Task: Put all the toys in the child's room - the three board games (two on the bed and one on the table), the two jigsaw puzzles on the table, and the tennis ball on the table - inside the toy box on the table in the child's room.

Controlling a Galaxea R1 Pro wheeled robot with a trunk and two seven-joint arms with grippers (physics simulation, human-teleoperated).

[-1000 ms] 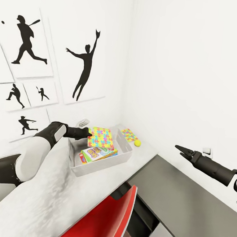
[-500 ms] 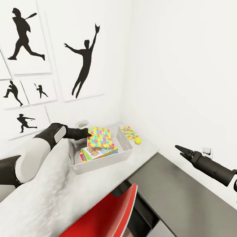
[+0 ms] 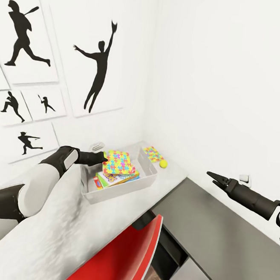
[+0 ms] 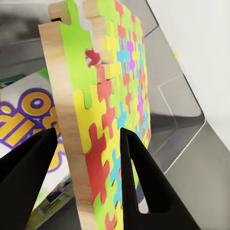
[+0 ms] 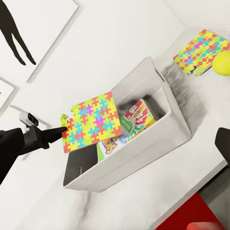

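My left gripper (image 3: 102,157) is shut on the edge of a jigsaw puzzle (image 3: 120,163), a colourful slab held tilted over the light grey toy box (image 3: 147,180) on the table (image 3: 59,226). In the left wrist view the puzzle (image 4: 112,110) stands between both fingers (image 4: 143,187). Board games (image 3: 110,179) lie inside the box under it. A second jigsaw puzzle (image 3: 153,153) and the tennis ball (image 3: 163,163) rest on the table beyond the box, near the corner. My right gripper (image 3: 213,177) hovers open over the lower cabinet, far to the right. The right wrist view looks down on the toy box (image 5: 143,163), held puzzle (image 5: 93,120) and ball (image 5: 221,63).
A red chair (image 3: 120,258) stands tucked at the table's near edge. A lower dark-grey-topped cabinet (image 3: 221,233) adjoins the table on the right. White walls meet in a corner behind the box, with black silhouette prints (image 3: 97,71) on the left wall.
The whole head view has shifted a little, so the camera moved. The puzzle in my left gripper now sits lower in the box, covering more of the board games. The right arm holds still.
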